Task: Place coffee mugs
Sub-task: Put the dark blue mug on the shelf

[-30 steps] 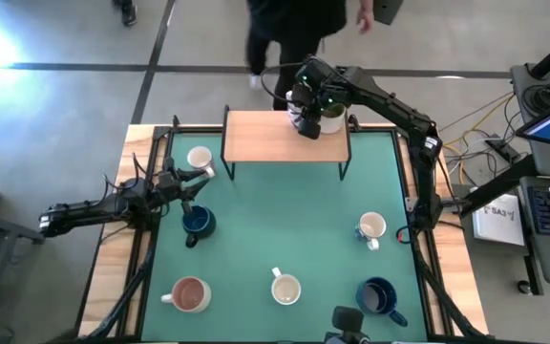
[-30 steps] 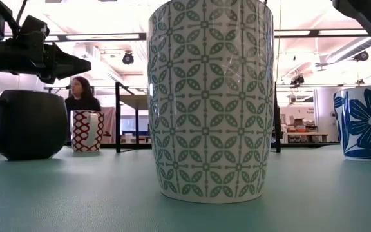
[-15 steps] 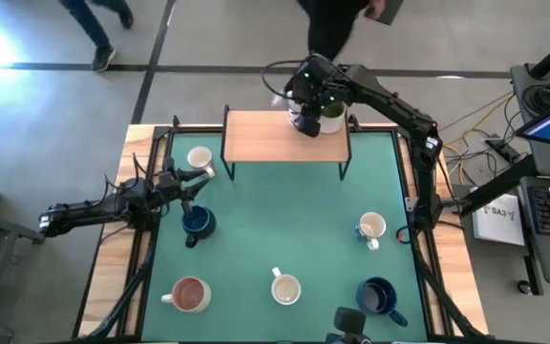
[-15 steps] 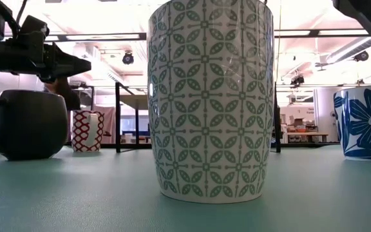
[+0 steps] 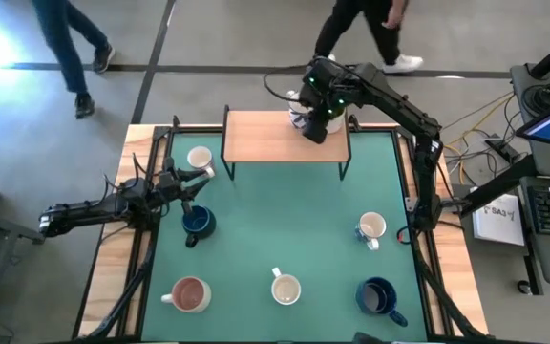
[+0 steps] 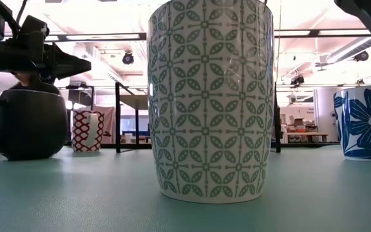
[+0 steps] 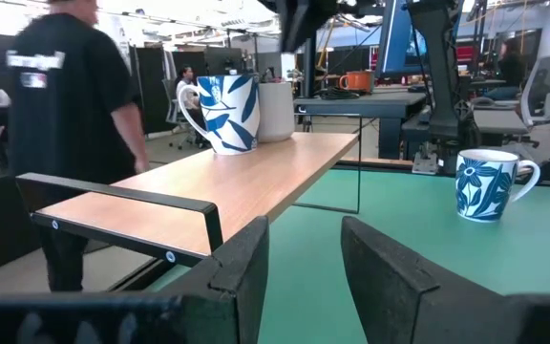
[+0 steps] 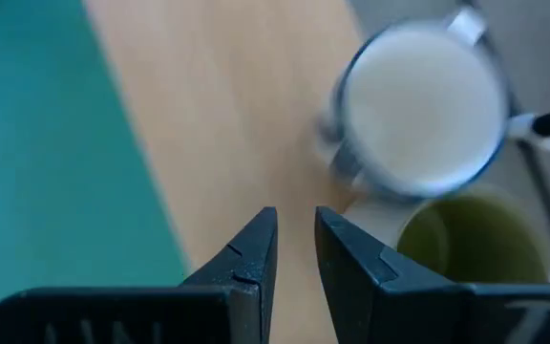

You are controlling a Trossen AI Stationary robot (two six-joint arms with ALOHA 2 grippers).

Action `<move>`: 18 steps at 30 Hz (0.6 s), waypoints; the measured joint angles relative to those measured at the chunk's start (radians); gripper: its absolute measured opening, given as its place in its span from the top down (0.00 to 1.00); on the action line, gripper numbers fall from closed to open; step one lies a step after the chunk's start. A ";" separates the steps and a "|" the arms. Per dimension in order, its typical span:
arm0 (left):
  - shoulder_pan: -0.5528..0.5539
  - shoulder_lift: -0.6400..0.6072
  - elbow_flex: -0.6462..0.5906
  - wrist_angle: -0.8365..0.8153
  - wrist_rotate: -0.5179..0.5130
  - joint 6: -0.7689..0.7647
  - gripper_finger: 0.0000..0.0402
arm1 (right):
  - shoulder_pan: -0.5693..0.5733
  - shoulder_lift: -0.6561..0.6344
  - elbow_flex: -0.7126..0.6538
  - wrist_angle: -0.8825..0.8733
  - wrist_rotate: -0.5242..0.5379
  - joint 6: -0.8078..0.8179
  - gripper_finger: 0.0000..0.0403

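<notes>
Two mugs stand on their bases on the wooden shelf (image 5: 275,139) at the table's far edge: a white mug with blue leaves (image 7: 225,112), white inside (image 8: 420,107), and an olive-green-inside mug (image 8: 471,250) beside it. My right gripper (image 8: 295,237) hovers above the shelf next to them, fingers pointing down, narrowly open, holding nothing. My left gripper (image 7: 304,250) waits open at about shelf height over the table's left part (image 5: 195,183), between a cream mug (image 5: 200,158) and a dark blue mug (image 5: 197,222).
Also on the green mat stand a pink-brown-inside mug (image 5: 190,294), a white mug (image 5: 285,288), a second dark blue mug (image 5: 378,296) and a white mug (image 5: 371,227). The mat's middle is bare. People walk beyond the far edge (image 5: 361,24).
My right gripper has shifted a little toward the table's right over the shelf. Both mugs on the shelf have stayed in place. People behind the table have walked across.
</notes>
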 joint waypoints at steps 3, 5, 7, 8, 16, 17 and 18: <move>0.000 0.000 0.000 0.000 0.000 0.000 0.71 | 0.016 -0.023 0.000 -0.070 -0.053 0.002 0.84; 0.000 0.000 0.000 0.000 0.000 0.000 0.71 | 0.026 -0.049 -0.004 -0.069 -0.080 0.022 0.84; 0.000 0.000 0.000 0.000 0.000 0.000 0.71 | 0.040 -0.078 -0.004 -0.058 -0.083 0.050 0.84; 0.000 0.000 0.000 0.000 0.000 0.000 0.71 | 0.047 -0.093 -0.004 -0.059 -0.083 0.063 0.84; 0.000 0.000 0.000 0.000 0.000 0.000 0.71 | 0.158 -0.199 -0.010 -0.053 -0.083 0.095 0.84; 0.000 0.000 0.000 0.000 0.000 0.000 0.71 | 0.174 -0.207 -0.010 -0.049 -0.081 0.095 0.84; 0.000 0.000 0.000 0.000 0.000 0.000 0.71 | 0.189 -0.212 -0.010 -0.046 -0.076 0.096 0.84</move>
